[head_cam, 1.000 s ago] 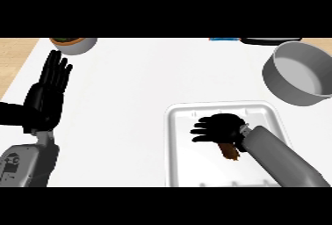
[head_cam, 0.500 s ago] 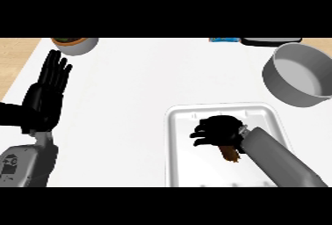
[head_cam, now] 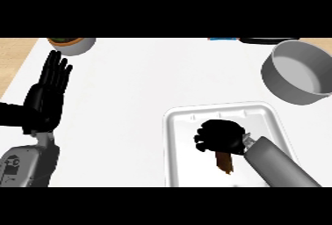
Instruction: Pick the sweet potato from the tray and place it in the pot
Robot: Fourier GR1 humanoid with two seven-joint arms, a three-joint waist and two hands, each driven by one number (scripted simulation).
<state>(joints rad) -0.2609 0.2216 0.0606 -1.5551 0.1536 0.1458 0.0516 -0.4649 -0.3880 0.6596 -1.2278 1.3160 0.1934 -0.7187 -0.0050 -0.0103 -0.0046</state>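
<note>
A brown sweet potato (head_cam: 224, 162) lies in the white tray (head_cam: 185, 123) at the lower right; only its near end shows. My right hand (head_cam: 220, 135) sits on top of it with fingers curled down over its far part, hiding most of it. The grey pot (head_cam: 298, 72) stands at the upper right, open side up, well apart from the tray. My left hand (head_cam: 48, 92) rests open at the left edge, fingers pointing up, holding nothing.
A white bowl (head_cam: 71, 44) with something dark inside sits at the top left of the white counter. A dark and blue object (head_cam: 243, 40) peeks in at the top edge beside the pot. Bare wooden surface shows at the far left.
My right hand has sunk a little lower onto the sweet potato and its fingers have curled tighter. The left hand, tray and pot have not moved.
</note>
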